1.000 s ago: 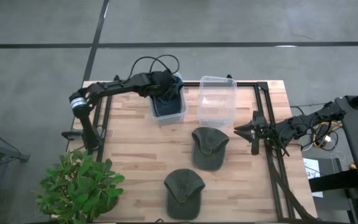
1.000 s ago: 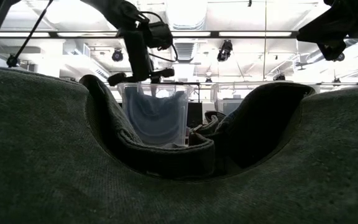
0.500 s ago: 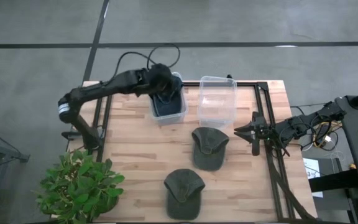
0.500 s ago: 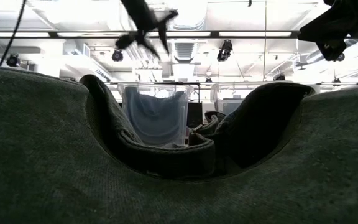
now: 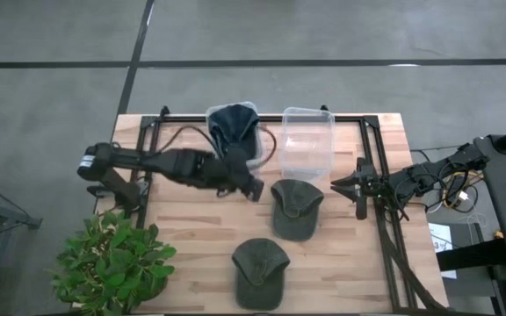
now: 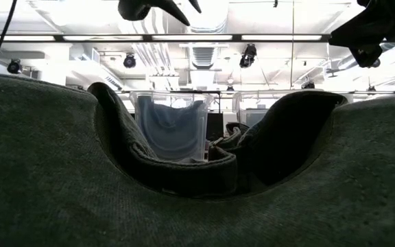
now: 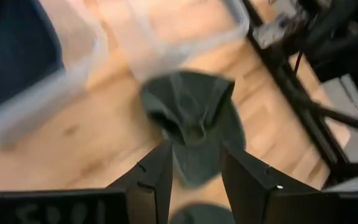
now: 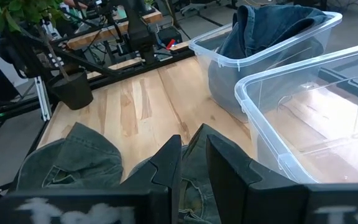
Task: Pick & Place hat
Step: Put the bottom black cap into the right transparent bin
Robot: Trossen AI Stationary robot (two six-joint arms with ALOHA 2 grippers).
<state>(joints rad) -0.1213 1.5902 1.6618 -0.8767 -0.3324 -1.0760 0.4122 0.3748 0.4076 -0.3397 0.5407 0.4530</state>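
high: straight down over whole surface (image 5: 191,219) | low: surface level, pressed against green cap (image 6: 60,178) | wrists: forward past fingers | all share the bins (image 5: 307,140)

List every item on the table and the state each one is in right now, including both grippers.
Left bin: holds a dark blue hat.
Right bin: empty.
Upper green hat: flat on the table.
Lower green hat: flat on the table.
Left gripper: fingers open, empty.
Right gripper: fingers open, empty.

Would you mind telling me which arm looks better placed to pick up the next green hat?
Probably the left: its gripper hangs open beside the nearer green hat, while the right gripper waits at the table edge.
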